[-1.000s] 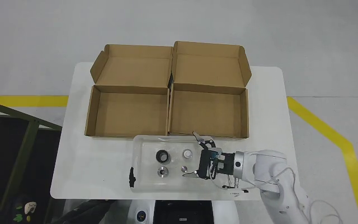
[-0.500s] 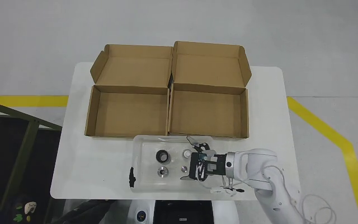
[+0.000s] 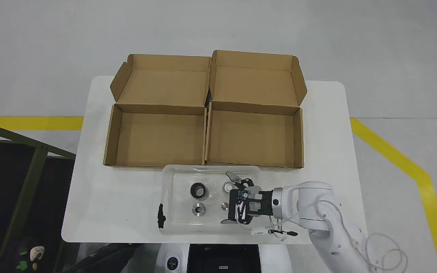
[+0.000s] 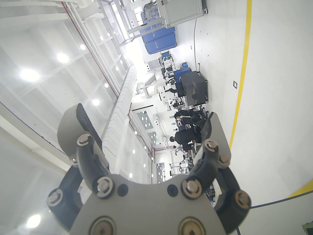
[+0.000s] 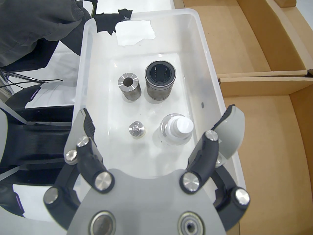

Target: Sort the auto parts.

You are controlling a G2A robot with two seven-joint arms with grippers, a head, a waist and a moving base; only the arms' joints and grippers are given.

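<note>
Moved: right gripper [image 3: 229,198] has come down lower over the clear plastic bin [image 3: 166,194] and is now over the nearer parts.
Top view, right jaws: spread wide, holding nothing, on either side of the clear part with white cap [image 3: 229,185] and the small steel stud [image 3: 224,205].
Top view, other parts: black cylindrical bearing [image 3: 199,189] and steel bushing [image 3: 198,209] sit past them, in the same bin.
Top view, boxes: left open brown cardboard box [image 3: 157,136] and right open brown cardboard box [image 3: 254,136] sit just behind the bin on the white table [image 3: 89,191].
Left wrist view: left gripper [image 4: 144,121] has its jaws wide, nothing between them, pointing into the room.
Right wrist view: all four parts stand upright on the bin floor, apart from each other; a black tape patch [image 5: 112,21] is on the far rim.
</note>
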